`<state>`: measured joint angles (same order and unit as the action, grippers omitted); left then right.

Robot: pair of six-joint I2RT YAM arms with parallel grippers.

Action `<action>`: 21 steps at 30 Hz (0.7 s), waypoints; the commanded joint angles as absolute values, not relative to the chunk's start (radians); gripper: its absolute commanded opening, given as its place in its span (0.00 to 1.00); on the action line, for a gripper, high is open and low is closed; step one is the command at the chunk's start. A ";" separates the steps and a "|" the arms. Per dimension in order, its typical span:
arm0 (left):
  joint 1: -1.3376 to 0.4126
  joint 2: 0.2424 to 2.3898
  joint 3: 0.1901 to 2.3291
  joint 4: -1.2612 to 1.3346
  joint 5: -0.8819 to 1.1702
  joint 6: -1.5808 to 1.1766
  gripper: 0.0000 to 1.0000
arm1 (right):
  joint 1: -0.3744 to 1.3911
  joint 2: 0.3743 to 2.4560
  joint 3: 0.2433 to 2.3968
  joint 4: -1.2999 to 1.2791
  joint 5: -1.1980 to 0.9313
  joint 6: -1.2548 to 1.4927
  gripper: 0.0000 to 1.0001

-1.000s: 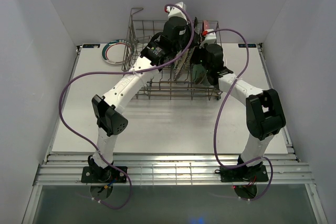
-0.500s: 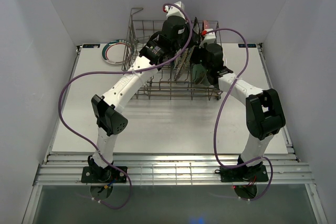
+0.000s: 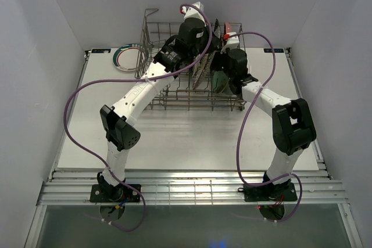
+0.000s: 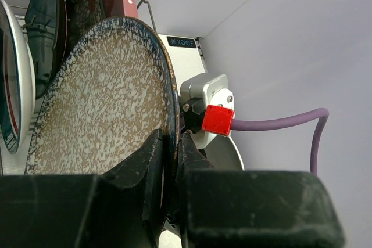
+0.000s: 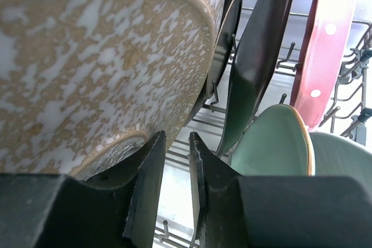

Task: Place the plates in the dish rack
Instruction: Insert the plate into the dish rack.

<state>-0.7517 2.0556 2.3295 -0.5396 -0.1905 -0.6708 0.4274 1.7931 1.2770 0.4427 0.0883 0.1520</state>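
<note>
The speckled grey round plate (image 4: 99, 97) stands on edge over the dish rack (image 3: 174, 101), and my left gripper (image 4: 170, 137) is shut on its rim. The same plate fills the upper left of the right wrist view (image 5: 99, 56). My right gripper (image 5: 177, 137) hangs just beside its lower edge, jaws slightly apart, with only rack wires showing between them. Racked upright are a dark teal plate (image 5: 261, 56), a pink plate (image 5: 325, 45), a mint plate (image 5: 273, 143) and a white rimmed plate (image 4: 11, 85). Another white green-and-red-rimmed plate (image 3: 125, 58) lies on the table left of the rack.
The rack's tall looped handle (image 3: 150, 13) rises at its back left corner. Both arms crowd over the rack's right half. The right wrist's camera housing with a red block (image 4: 218, 119) sits close behind the speckled plate. Purple cables (image 3: 75, 103) loop around both arms.
My left arm has stayed in place with the speckled plate still in its grip. The right arm has not moved.
</note>
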 commanded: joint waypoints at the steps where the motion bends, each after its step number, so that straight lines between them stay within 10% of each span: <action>1: -0.818 1.893 2.342 -0.367 -0.002 -0.778 0.00 | 0.460 1.790 1.273 0.630 0.009 0.176 0.30; 21: -0.841 1.862 2.304 -0.365 0.038 -0.785 0.00 | 0.460 1.756 1.223 0.655 0.012 0.178 0.30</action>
